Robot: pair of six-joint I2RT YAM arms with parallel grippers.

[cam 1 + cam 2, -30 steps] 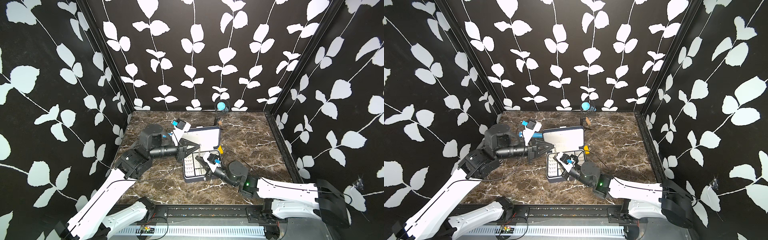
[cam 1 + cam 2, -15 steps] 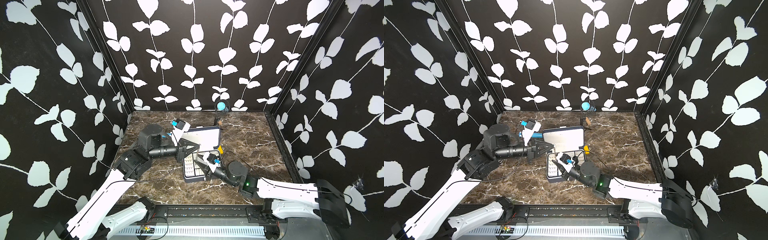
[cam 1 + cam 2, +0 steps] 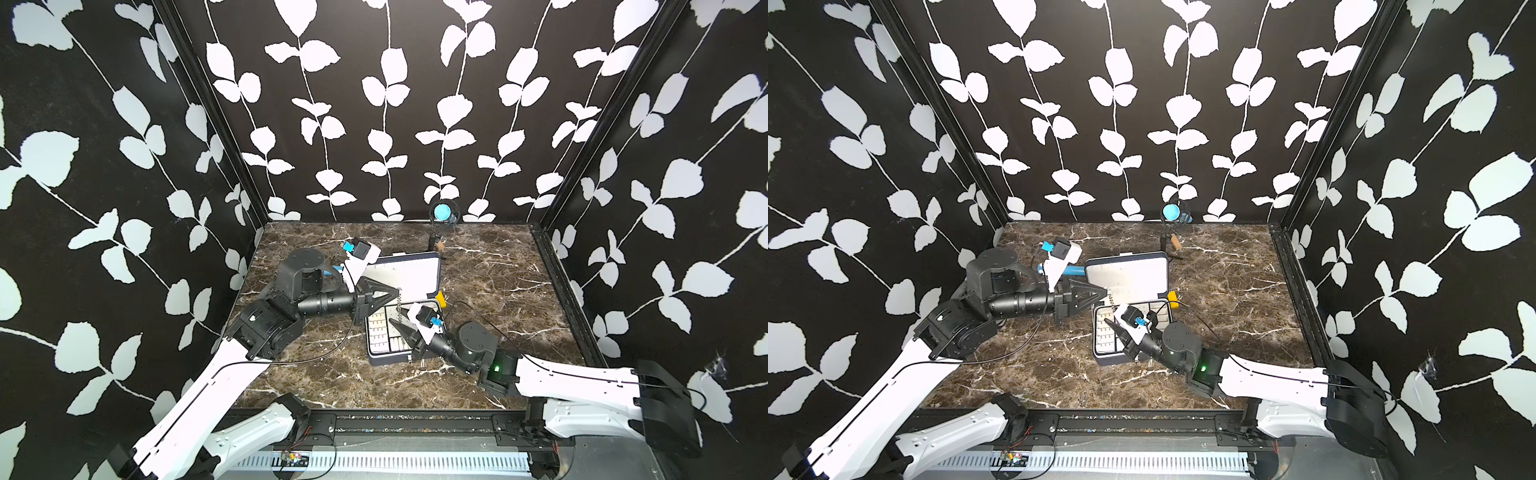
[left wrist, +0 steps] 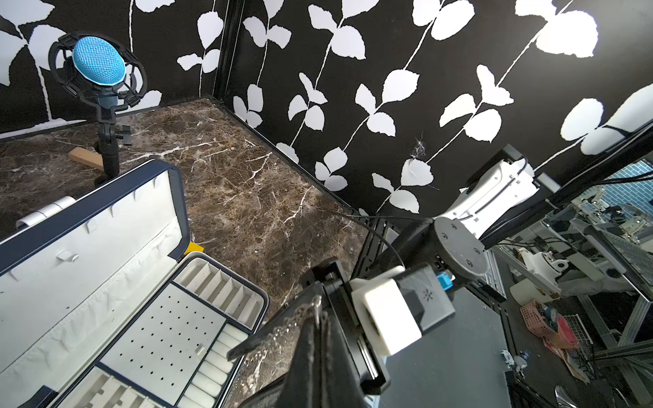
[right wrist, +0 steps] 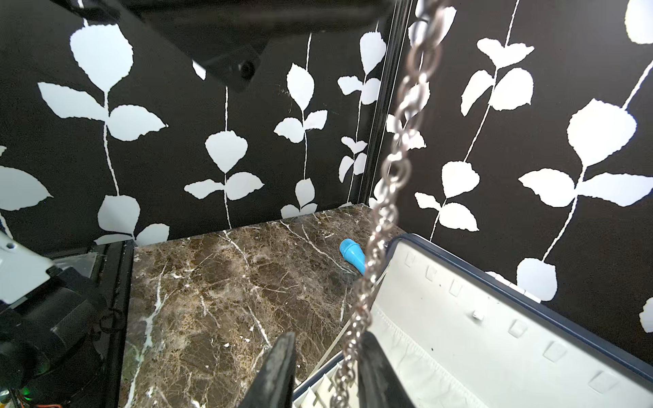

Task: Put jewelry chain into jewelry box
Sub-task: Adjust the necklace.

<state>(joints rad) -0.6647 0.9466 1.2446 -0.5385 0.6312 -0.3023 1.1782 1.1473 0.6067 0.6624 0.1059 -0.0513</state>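
The jewelry box (image 3: 390,356) (image 3: 1105,358) lies open on the marble, its white-lined lid (image 4: 106,226) (image 5: 494,335) standing up behind the compartment tray (image 4: 159,335). My left gripper (image 3: 397,291) (image 3: 1104,291) (image 4: 318,307) is shut on the top end of the jewelry chain (image 3: 400,304) (image 3: 1111,302) (image 5: 395,169). The chain dangles straight down over the tray. My right gripper (image 3: 400,326) (image 3: 1111,325) (image 5: 325,371) is part open well above the tray. The lower chain hangs between its fingers (image 5: 374,367), close to one of them.
A blue microphone (image 3: 442,212) (image 4: 99,60) on a stand is at the back wall, a small wooden block (image 4: 84,157) at its foot. A yellow block (image 3: 441,300) sits at the box's right corner. A blue cylinder (image 3: 1073,271) (image 5: 351,254) lies left of the lid.
My right gripper's jaws, shut low on the chain a second ago, have parted. The left gripper still holds the chain's top. Both arms have barely moved.
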